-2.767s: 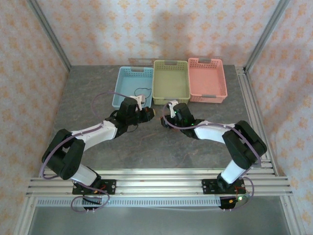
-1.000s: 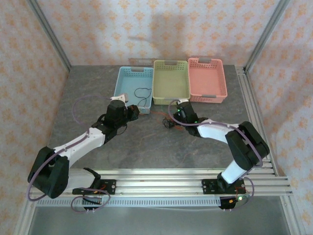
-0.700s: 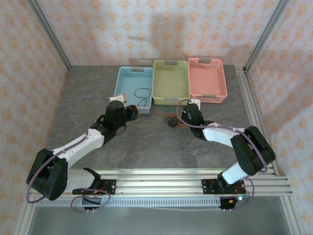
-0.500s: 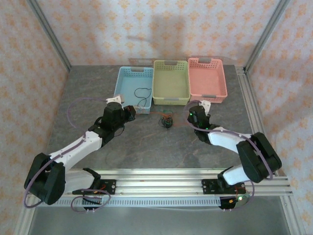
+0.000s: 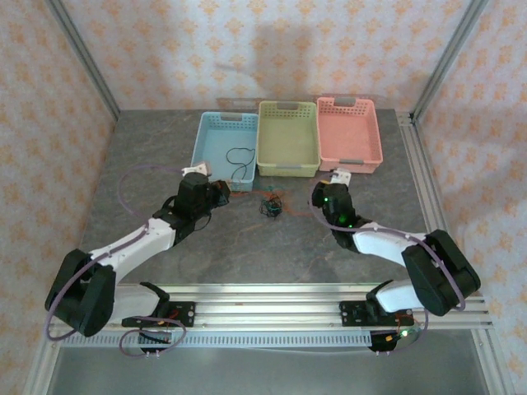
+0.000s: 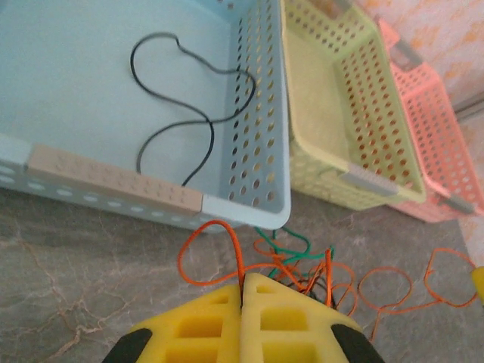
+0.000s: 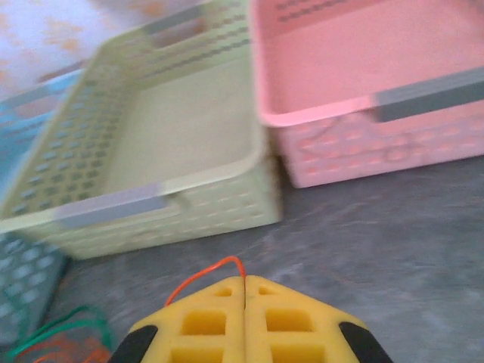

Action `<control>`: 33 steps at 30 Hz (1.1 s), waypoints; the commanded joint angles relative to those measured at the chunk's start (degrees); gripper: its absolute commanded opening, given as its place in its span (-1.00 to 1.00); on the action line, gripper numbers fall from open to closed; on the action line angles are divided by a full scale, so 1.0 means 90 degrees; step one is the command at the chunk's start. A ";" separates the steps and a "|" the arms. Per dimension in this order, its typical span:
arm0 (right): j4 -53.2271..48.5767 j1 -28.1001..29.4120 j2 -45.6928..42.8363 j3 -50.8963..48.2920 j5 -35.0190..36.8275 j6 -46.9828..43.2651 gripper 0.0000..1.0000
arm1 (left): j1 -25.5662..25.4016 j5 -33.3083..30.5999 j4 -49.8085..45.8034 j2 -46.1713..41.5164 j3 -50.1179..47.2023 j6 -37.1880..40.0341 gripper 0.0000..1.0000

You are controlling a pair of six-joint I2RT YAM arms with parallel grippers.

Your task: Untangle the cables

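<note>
Both arms (image 5: 140,239) lie low, elbows out (jaws pinching the cables (image 5: 271,206)).

The grey marbled stone-look table top (image 5: 247,251) is presenting a smooth surface with a faint sheen. The light-blue perforated plastic basket (image 6: 261,113), the yellow-green perforated plastic basket (image 7: 174,200) and the pink perforated plastic basket (image 7: 340,155) are showing smooth, semi-matt moulded walls. The thin orange-red cable (image 6: 214,222), the thin black cable (image 6: 212,130) and the thin green cable (image 6: 287,253) are wearing smooth plastic insulation. The yellow moulded fingers (image 6: 200,329) are appearing matt. The ribbed aluminium rails (image 5: 272,309) are looking brushed and dull. The white plastic arm shells (image 5: 140,239) are looking glossy.
</note>
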 commanded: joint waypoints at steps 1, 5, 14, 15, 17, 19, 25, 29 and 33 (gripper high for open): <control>0.1268 0.0269 -0.0248 -0.0260 -0.0863 -0.0568 -1.00 | -0.0111 0.0388 0.0190 0.0260 0.0308 0.0060 -1.00; 0.1835 0.0366 -0.0325 -0.0479 -0.1157 -0.0681 -1.00 | -0.0282 0.0473 0.0028 0.0485 0.0548 0.0265 -1.00; 0.2581 0.0371 -0.0598 -0.0895 -0.1244 -0.0666 -1.00 | -0.0444 0.0290 -0.0251 0.0331 0.0659 0.0501 0.08; 0.2712 0.0357 -0.0638 -0.0964 -0.1251 -0.0673 -1.00 | -0.0443 0.0292 -0.0266 0.0313 0.0659 0.0508 0.15; 0.2806 0.0366 -0.0750 -0.1046 -0.1238 -0.0674 -1.00 | -0.0463 0.0290 -0.0273 0.0274 0.0657 0.0538 0.24; 0.2775 0.0361 -0.0868 -0.1083 -0.1147 -0.0695 -1.00 | -0.0483 0.0268 -0.0290 0.0233 0.0663 0.0636 0.26; 0.2652 0.0356 -0.1818 -0.1501 0.0527 -0.0897 -1.00 | -0.0794 -0.0032 -0.0609 0.0189 0.0882 0.1203 0.29; 0.1965 0.0213 -0.2581 -0.1694 0.2460 -0.0813 -1.00 | -0.0958 0.0199 -0.0958 0.0512 0.1285 0.1373 0.28; 0.1446 -0.0065 -0.2665 -0.1666 0.3275 -0.0544 -1.00 | -0.1254 0.0616 -0.1490 0.0936 0.1930 0.1716 0.28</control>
